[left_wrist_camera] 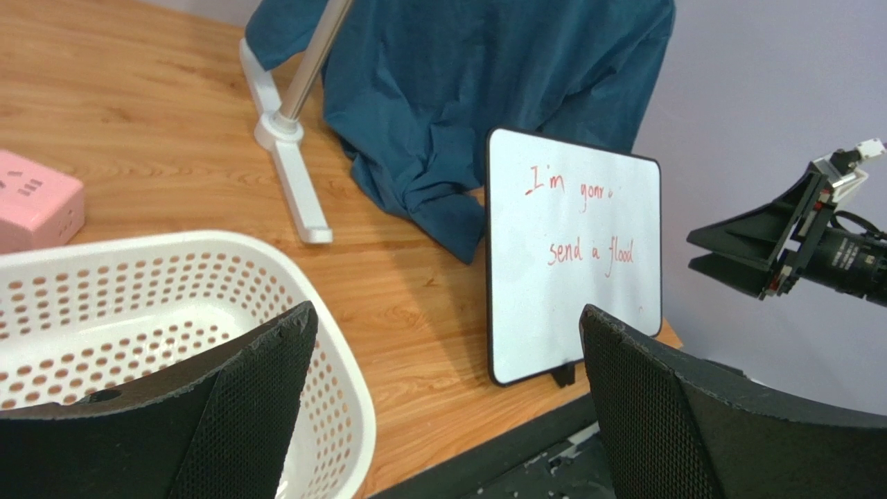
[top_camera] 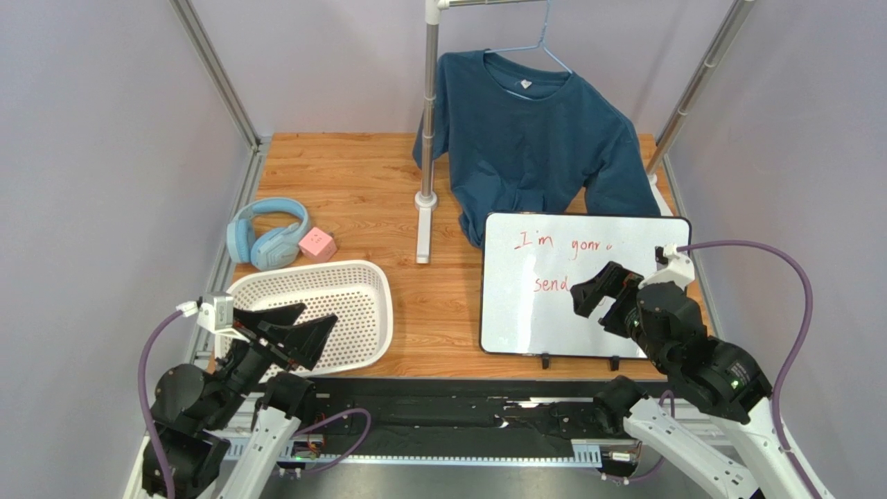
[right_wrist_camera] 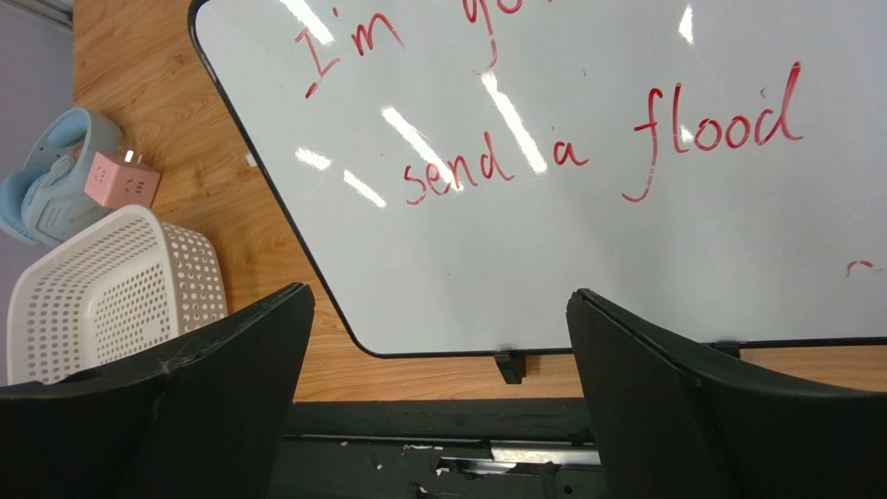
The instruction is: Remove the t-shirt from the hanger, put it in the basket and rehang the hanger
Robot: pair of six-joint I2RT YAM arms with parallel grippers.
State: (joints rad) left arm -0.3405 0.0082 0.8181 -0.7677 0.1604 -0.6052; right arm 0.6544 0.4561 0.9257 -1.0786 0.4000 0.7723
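The dark teal t-shirt (top_camera: 531, 146) hangs on the thin light-blue wire hanger (top_camera: 543, 26) from a rack bar at the back of the table. Its hem bunches on the wood behind the whiteboard. The left wrist view shows the shirt's (left_wrist_camera: 489, 83) lower part draped beside the rack pole. My left gripper (top_camera: 315, 317) (left_wrist_camera: 446, 312) is open over the near end of the white basket, far from the shirt. My right gripper (top_camera: 579, 298) (right_wrist_camera: 439, 293) is open above the whiteboard's near edge, with nothing between its fingers. The right gripper (left_wrist_camera: 695, 253) also appears at the right edge of the left wrist view.
A whiteboard (top_camera: 541, 312) with red writing stands on small feet in front of the shirt. The metal rack pole (top_camera: 429, 104) rises from a white foot (top_camera: 424, 224) at centre back. A white perforated basket (top_camera: 312, 272), light-blue headphones (top_camera: 265, 234) and a pink cube (top_camera: 318, 244) sit on the left.
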